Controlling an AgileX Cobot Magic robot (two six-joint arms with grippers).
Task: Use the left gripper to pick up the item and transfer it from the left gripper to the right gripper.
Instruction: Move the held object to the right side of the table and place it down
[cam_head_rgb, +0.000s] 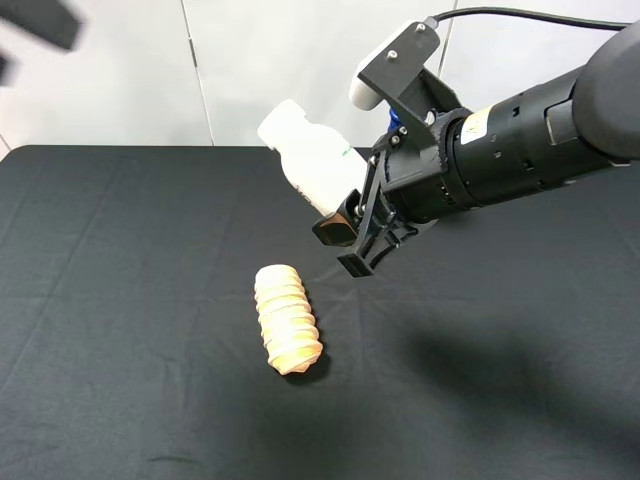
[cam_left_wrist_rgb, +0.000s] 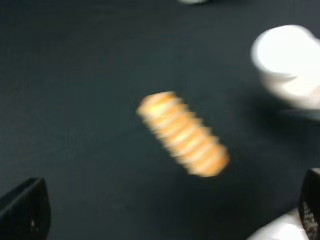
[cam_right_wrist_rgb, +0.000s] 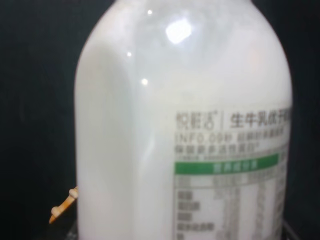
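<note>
The white milk bottle (cam_head_rgb: 308, 158) hangs tilted in the air above the black table, held at its base by my right gripper (cam_head_rgb: 346, 246), which is shut on it. In the right wrist view the bottle (cam_right_wrist_rgb: 180, 125) fills the frame, its printed label facing the camera. My left gripper (cam_head_rgb: 38, 20) is a dark blur at the far top left, well away from the bottle. In the blurred left wrist view its fingertips (cam_left_wrist_rgb: 25, 210) stand wide apart and empty, and the bottle's end (cam_left_wrist_rgb: 287, 60) shows off to one side.
A ridged tan bread roll (cam_head_rgb: 287, 320) lies on the black tablecloth (cam_head_rgb: 120, 300) just below the right gripper. It also shows in the left wrist view (cam_left_wrist_rgb: 184, 134), and its tip shows in the right wrist view (cam_right_wrist_rgb: 62, 205).
</note>
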